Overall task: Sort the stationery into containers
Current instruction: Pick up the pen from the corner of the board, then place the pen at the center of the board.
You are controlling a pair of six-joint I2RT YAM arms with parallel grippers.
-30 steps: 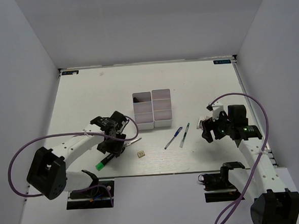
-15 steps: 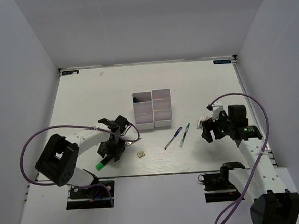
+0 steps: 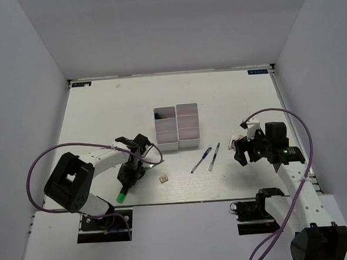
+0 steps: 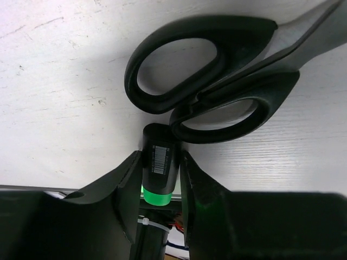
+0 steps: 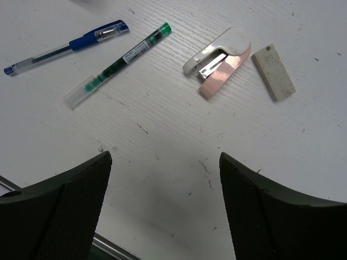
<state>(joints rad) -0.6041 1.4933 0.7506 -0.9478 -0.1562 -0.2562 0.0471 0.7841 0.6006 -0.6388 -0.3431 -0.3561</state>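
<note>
- Left wrist view: the marker (image 4: 158,143), dark with a green band, is clamped between the fingers of the left gripper (image 4: 159,173). Its far end meets the handle loops of the black-handled scissors (image 4: 203,92), which lie flat on the table (image 4: 54,81).
- Right wrist view: the right gripper (image 5: 162,216) is held above the table, its jaws spread wide with nothing between them. The blue pen (image 5: 65,46) and the slim pen (image 5: 116,59) are seen side by side. A white-and-pink item (image 5: 217,59) and the white eraser (image 5: 275,71) are seen near them.
- Top external view: the white bins (image 3: 177,127) are set mid-table, apart from both grippers. The beige block (image 3: 163,179) lies between the marker and the pens.
</note>
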